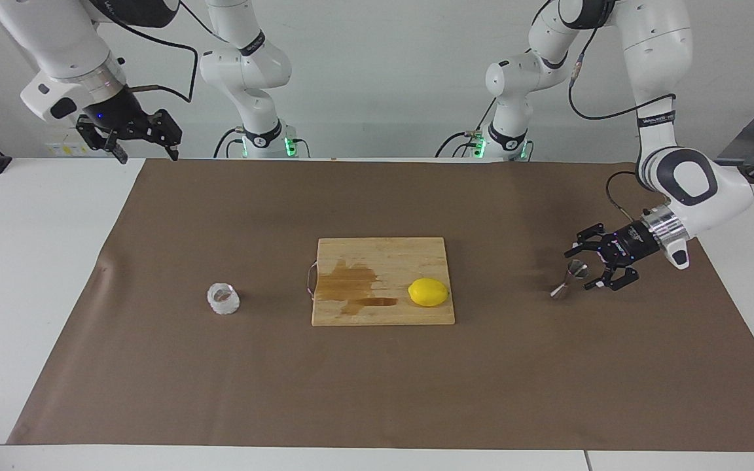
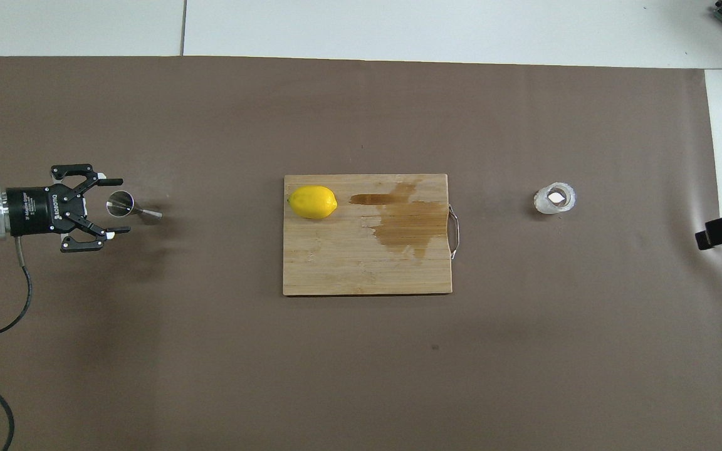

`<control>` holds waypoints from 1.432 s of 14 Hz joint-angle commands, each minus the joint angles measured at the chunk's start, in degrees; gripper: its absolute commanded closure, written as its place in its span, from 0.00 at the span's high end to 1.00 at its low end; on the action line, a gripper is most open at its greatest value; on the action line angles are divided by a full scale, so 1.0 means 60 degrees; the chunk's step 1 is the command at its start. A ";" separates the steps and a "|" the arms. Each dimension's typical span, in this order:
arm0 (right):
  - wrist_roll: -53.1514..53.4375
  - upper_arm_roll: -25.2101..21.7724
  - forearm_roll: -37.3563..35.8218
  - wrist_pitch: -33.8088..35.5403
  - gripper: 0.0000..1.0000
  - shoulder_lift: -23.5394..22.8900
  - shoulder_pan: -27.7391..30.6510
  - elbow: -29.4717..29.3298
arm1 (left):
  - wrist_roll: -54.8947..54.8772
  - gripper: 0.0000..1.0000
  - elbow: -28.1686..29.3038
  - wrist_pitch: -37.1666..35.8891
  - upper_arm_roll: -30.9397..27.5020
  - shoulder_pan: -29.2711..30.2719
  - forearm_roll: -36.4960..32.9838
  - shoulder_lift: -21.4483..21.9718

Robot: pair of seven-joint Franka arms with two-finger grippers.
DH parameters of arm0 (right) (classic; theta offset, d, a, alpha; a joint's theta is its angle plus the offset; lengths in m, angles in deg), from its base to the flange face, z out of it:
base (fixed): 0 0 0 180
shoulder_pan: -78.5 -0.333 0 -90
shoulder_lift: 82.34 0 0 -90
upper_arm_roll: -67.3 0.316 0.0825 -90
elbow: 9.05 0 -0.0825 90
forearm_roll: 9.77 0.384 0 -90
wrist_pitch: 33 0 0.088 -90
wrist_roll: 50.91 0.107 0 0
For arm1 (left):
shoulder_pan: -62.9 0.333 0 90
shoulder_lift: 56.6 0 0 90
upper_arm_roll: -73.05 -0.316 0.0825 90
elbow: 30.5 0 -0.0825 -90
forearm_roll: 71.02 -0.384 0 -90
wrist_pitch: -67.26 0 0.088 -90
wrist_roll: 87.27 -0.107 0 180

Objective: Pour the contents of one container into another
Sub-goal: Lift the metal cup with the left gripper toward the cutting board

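Observation:
The steel jigger (image 1: 568, 278) (image 2: 130, 207) stands on the brown mat near the left arm's end of the table. My left gripper (image 1: 585, 268) (image 2: 118, 207) is open, low over the mat, with its fingers on either side of the jigger's upper cone, not closed on it. The bumpy clear glass cup (image 1: 223, 299) (image 2: 554, 198) stands upright on the mat toward the right arm's end. My right gripper (image 1: 144, 154) is open and waits high over the right arm's end of the table, empty.
A wooden cutting board (image 1: 416, 252) (image 2: 311, 263) lies mid-table with a brown wet stain (image 1: 351, 288) (image 2: 408, 225) and a yellow lemon (image 1: 428, 292) (image 2: 313, 202) on it. The brown mat (image 1: 377, 379) covers most of the table.

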 commanded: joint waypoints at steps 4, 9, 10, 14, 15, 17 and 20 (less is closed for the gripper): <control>0.0091 0.0016 0.0014 0.0032 1.00 0.0185 -0.0017 0.0195 | -0.0188 0.70 0.0447 0.0193 0.0040 0.0026 0.0176 0.0326; 0.0091 0.0016 0.0014 0.0032 1.00 0.0185 -0.0017 0.0195 | -0.0188 0.60 0.0447 0.0193 0.0040 0.0055 0.0176 0.0326; 0.0091 0.0016 0.0014 0.0032 1.00 0.0185 -0.0017 0.0195 | -0.0188 0.50 0.0447 0.0193 0.0040 0.0041 0.0176 0.0326; 0.0091 0.0016 0.0014 0.0032 1.00 0.0185 -0.0017 0.0195 | -0.0188 0.09 0.0447 0.0252 0.0040 -0.0018 0.0176 0.0326; 0.0091 0.0016 0.0014 0.0032 1.00 0.0185 -0.0017 0.0195 | -0.0188 0.00 0.0447 0.0252 0.0040 -0.0032 0.0176 0.0326; 0.0091 0.0016 0.0014 0.0032 1.00 0.0185 -0.0017 0.0195 | -0.0188 0.00 0.0433 0.0296 0.0055 -0.0032 0.0176 0.0326; 0.0091 0.0016 0.0014 0.0032 1.00 0.0185 -0.0017 0.0195 | -0.0072 0.00 0.0302 0.0296 0.0055 -0.0164 0.0176 0.0267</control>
